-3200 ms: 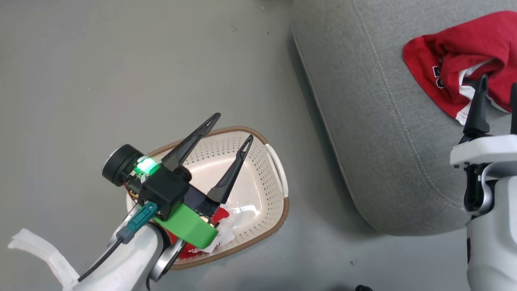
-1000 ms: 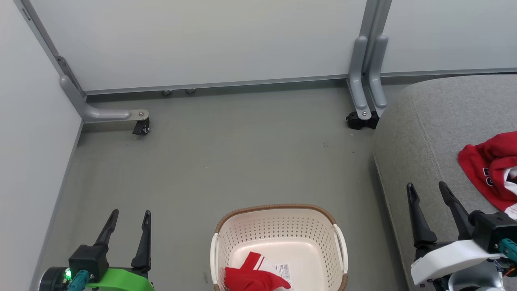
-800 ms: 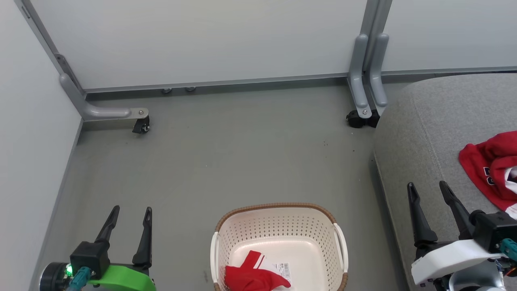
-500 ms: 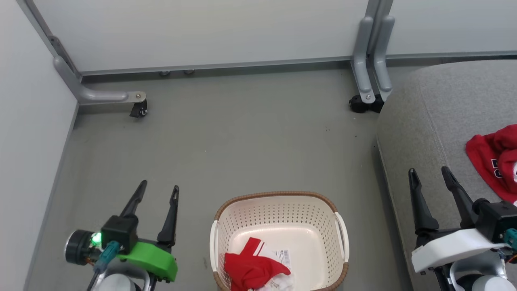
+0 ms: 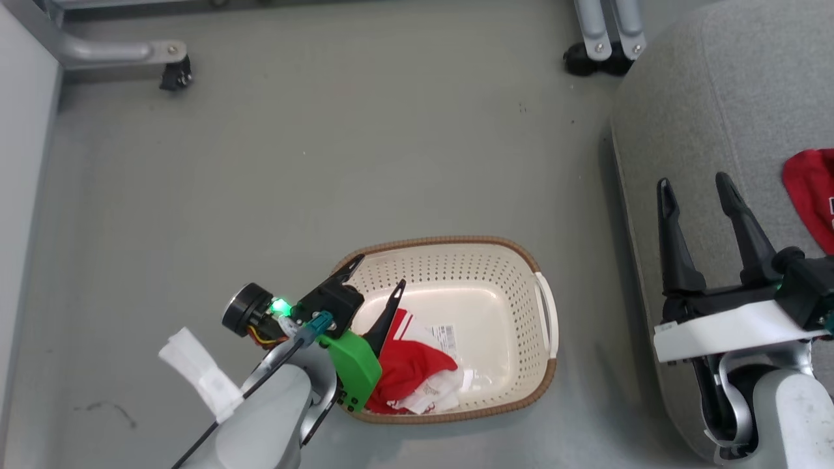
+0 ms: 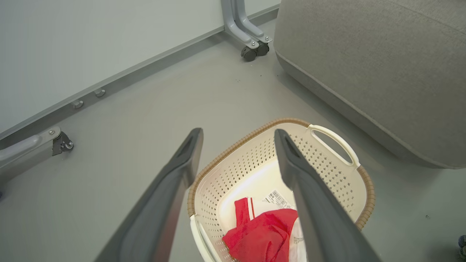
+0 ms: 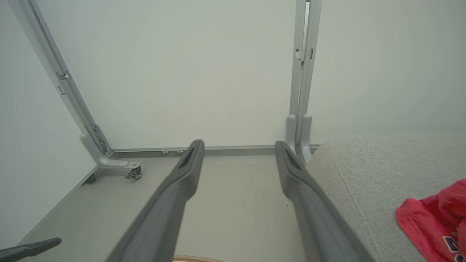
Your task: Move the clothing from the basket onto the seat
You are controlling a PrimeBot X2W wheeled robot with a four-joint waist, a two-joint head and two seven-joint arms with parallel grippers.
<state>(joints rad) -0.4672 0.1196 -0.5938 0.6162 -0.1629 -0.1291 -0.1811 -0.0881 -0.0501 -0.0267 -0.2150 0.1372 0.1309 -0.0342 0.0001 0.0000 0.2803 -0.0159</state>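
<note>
Left gripper (image 5: 379,272) is held over the left end of the basket (image 5: 456,241), fingers spread wide, nothing gripped. One finger is seen over the rim, the other over the inside. One red garment (image 5: 410,368) is crumpled in the basket's near-left corner, white trim showing, beside a barcode sticker (image 5: 445,335) on the bottom. Basket is set on the grey floor (image 5: 293,163), near the seat (image 5: 704,98) but apart from it. Right gripper (image 5: 692,180) is held above the seat's edge, fingers wide, empty. A second red garment (image 5: 811,189) with dark lettering is laid on the seat, cut off by the frame edge.
</note>
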